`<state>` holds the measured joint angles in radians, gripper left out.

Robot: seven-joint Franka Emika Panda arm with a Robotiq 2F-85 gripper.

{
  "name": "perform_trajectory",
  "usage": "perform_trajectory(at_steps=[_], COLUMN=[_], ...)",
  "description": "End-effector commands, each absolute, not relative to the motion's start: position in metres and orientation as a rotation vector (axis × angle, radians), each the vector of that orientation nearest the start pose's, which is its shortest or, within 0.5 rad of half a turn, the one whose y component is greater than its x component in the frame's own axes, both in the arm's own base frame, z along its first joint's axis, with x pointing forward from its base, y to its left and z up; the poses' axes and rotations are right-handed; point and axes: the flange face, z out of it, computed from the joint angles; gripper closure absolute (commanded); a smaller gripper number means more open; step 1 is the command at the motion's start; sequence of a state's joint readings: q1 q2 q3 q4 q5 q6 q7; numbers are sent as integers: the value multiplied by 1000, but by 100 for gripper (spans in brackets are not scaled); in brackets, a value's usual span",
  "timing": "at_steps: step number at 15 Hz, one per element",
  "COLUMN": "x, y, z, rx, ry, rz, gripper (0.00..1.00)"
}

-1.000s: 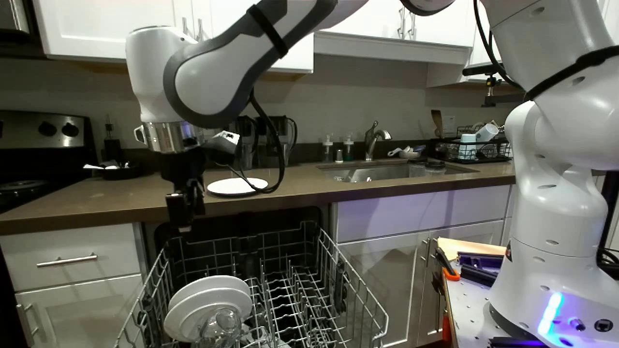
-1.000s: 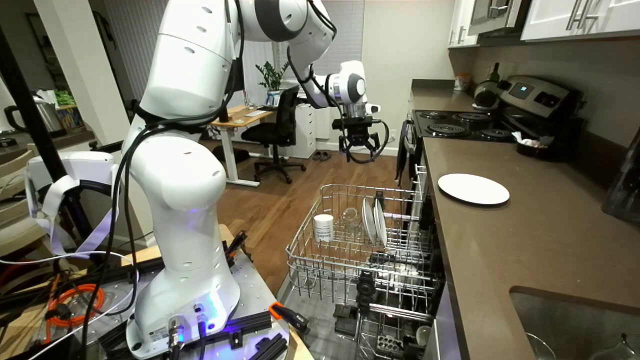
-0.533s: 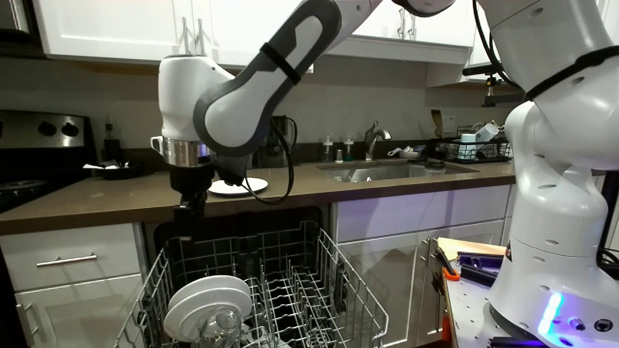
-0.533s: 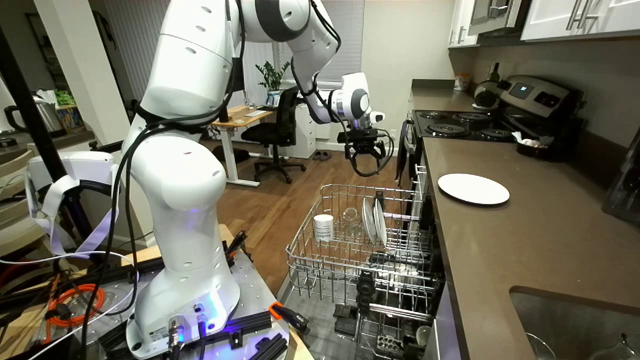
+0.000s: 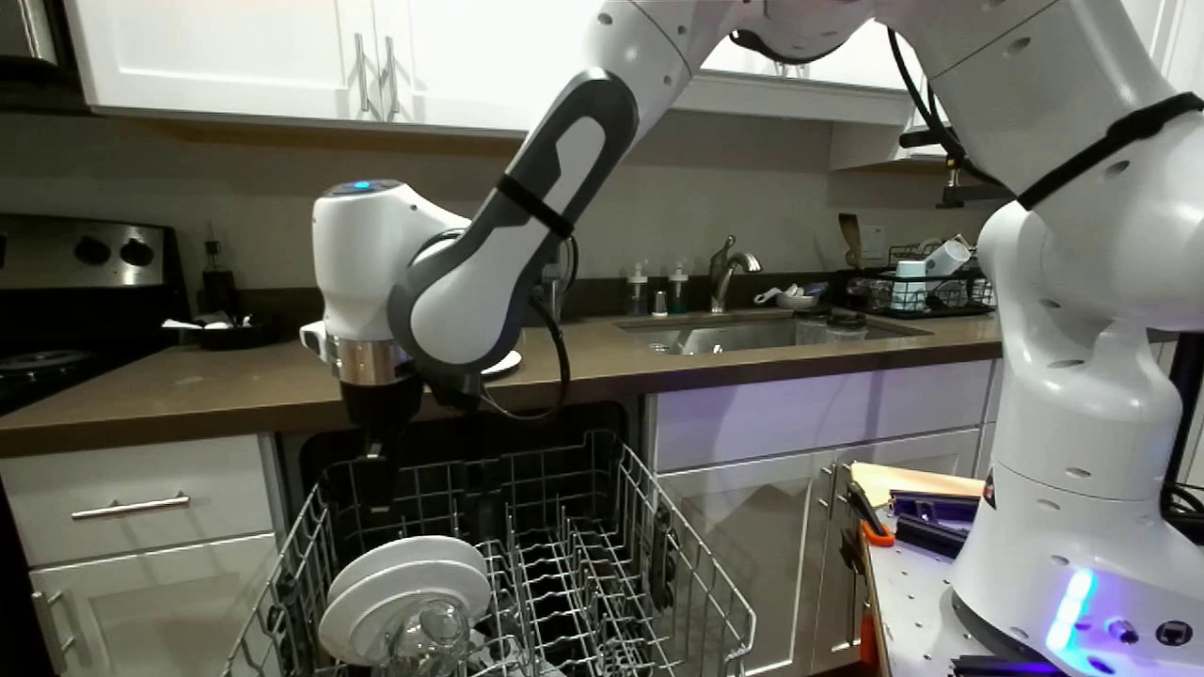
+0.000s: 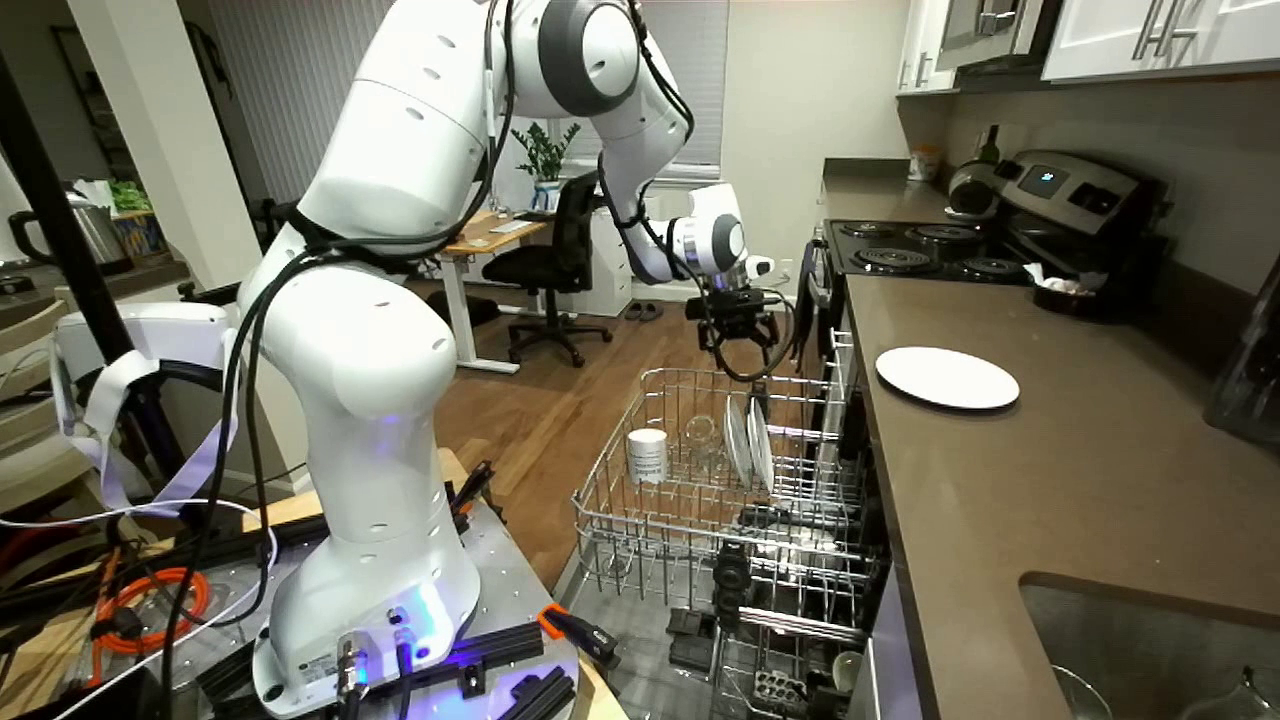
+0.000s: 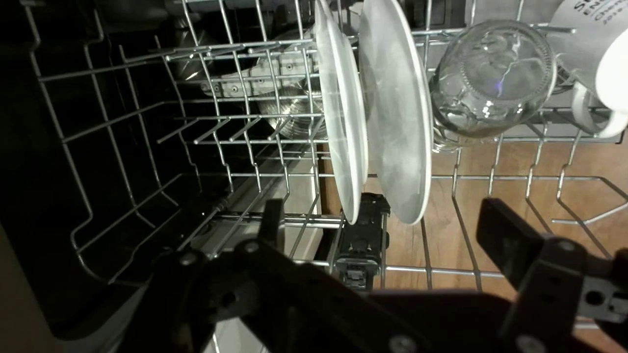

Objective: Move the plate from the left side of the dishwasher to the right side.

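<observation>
No pickup yet; approach was prob. the step in hand

The tool (image 7: 384, 228) was spread wide, nothing held, apart from the L plate (image 7: 343, 117) & R plate (image 7: 400, 117) (as in wrist view), both white, on edge in the L half of the dishwasher (image 5: 555, 425) per an exterior view, its rack (image 5: 688, 532) pulled out. Either could've been the task's plate; couldn't tell which.

Next move called for lowering, lining up on one rim, slipping one side of the tool into the tight gap btwn the two, closing, lifting straight up past the wires, then carrying to the R half. As aimed, closing w/o shifting prob. would've caught both.

In the way: a clear glass (image 7: 495, 83) sat just beside the R plate (contact unclear), w/ a white mug (image 6: 647, 460) past it. A black fitting (image 7: 362, 250) showed under the gap nr the rims, so a bump was possible. Another white plate (image 6: 948, 378) lay flat on the counter (image 6: 1100, 480), outside the rack; prob. not the one meant.
</observation>
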<state>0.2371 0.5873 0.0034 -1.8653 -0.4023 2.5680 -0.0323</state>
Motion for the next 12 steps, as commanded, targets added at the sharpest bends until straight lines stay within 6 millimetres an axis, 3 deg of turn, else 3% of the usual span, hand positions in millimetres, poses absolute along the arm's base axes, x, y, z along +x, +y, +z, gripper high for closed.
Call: perform_trajectory(at_steps=[1, 4, 6, 7, 10, 12], x=[650, 663, 671, 676, 686, 691], y=[168, 169, 166, 164, 157, 153], z=[193, 180, 173, 170, 162, 155], rx=[-3246, -3262, -3286, -3297, -3318, -3327], ry=[-1047, -1050, -1037, -1026, -993, -976], rz=[-213, -174, -134, -108, -36, 13], gripper=[0, 0, 11, 4, 15, 12])
